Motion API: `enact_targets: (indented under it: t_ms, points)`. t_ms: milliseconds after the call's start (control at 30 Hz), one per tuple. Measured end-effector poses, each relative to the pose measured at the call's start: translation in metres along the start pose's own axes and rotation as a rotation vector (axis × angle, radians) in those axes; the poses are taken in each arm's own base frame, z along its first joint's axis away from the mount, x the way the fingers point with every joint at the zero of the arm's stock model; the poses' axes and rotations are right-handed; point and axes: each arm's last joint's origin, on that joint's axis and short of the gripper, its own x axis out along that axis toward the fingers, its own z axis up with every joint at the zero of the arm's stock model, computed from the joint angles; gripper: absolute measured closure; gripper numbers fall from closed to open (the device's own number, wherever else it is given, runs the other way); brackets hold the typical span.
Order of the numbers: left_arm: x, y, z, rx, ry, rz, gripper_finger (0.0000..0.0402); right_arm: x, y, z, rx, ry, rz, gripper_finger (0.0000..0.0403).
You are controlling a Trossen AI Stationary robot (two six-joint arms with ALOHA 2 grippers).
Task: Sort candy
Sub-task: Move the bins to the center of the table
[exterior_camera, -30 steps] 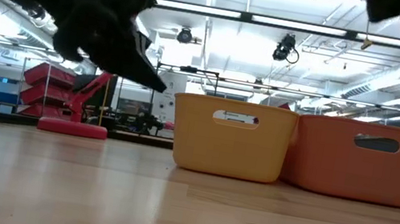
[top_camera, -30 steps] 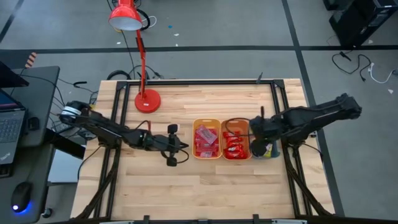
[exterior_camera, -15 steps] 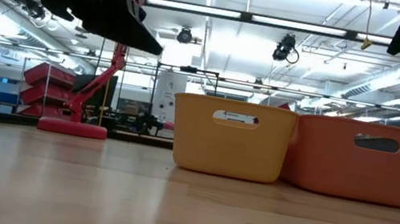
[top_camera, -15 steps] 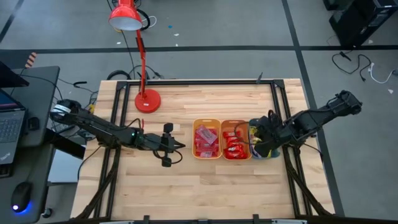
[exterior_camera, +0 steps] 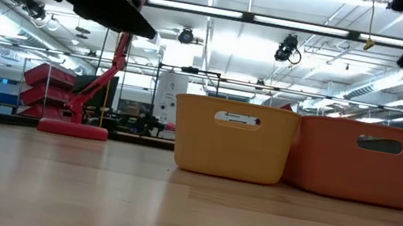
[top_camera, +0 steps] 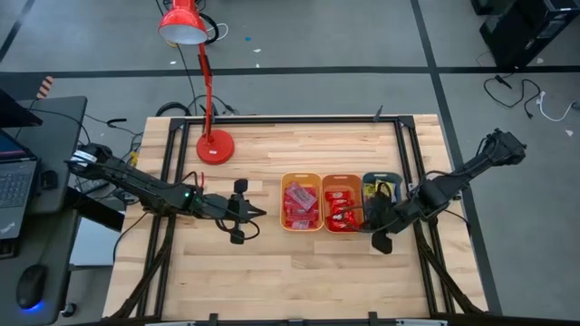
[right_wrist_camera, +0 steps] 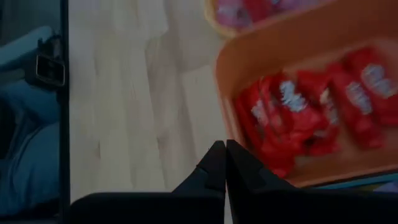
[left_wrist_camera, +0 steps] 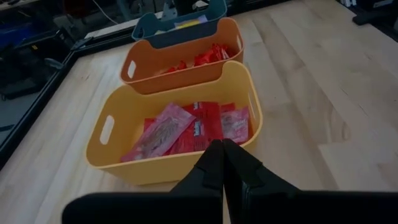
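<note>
Three trays stand in a row: the yellow tray (top_camera: 302, 202) (left_wrist_camera: 180, 134) holds pinkish and red packets (left_wrist_camera: 186, 127), the orange tray (top_camera: 343, 203) (right_wrist_camera: 311, 99) holds red sweets (right_wrist_camera: 298, 112), and the teal tray (top_camera: 382, 187) (left_wrist_camera: 177, 22) holds yellow packets. My left gripper (top_camera: 261, 214) (left_wrist_camera: 222, 149) hovers shut and empty to the left of the yellow tray, pointing at it. My right gripper (top_camera: 364, 217) (right_wrist_camera: 221, 152) is shut and empty, up in the air by the near right corner of the orange tray.
A red desk lamp (top_camera: 215, 145) stands at the table's far left. Bare wood (top_camera: 299, 272) stretches along the near side and to the left of the trays. In the low view both arms hang high, the left one to the left of the yellow tray (exterior_camera: 234, 139) and the right one above the orange tray's right end.
My right gripper has drawn back from over the teal tray toward the table's near edge and now sits beside the orange tray's near corner. My left gripper has pulled slightly left, away from the yellow tray, and risen. Both have stayed shut.
</note>
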Motion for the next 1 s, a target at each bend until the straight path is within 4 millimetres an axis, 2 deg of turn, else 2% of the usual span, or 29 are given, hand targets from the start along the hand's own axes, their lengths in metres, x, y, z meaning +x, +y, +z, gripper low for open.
enact_targets:
  t_ms: [133,300,700,1000]
  points:
    - [0.0,0.0,0.0,0.0,0.0,0.0,0.0401,0.018,-0.006,-0.014,0.025,0.036,0.05,0.0403]
    - [0.0,0.0,0.0,0.0,0.001,0.012,0.0401,0.028,-0.012,-0.025,0.053,0.074,0.062,0.0403]
    - [0.0,0.001,0.0,0.0,0.002,0.026,0.0401,0.03,-0.011,-0.026,0.053,0.078,0.069,0.0403]
    - [0.0,0.001,0.0,0.0,0.003,0.025,0.0401,0.048,-0.01,-0.03,0.034,0.145,0.016,0.0403]
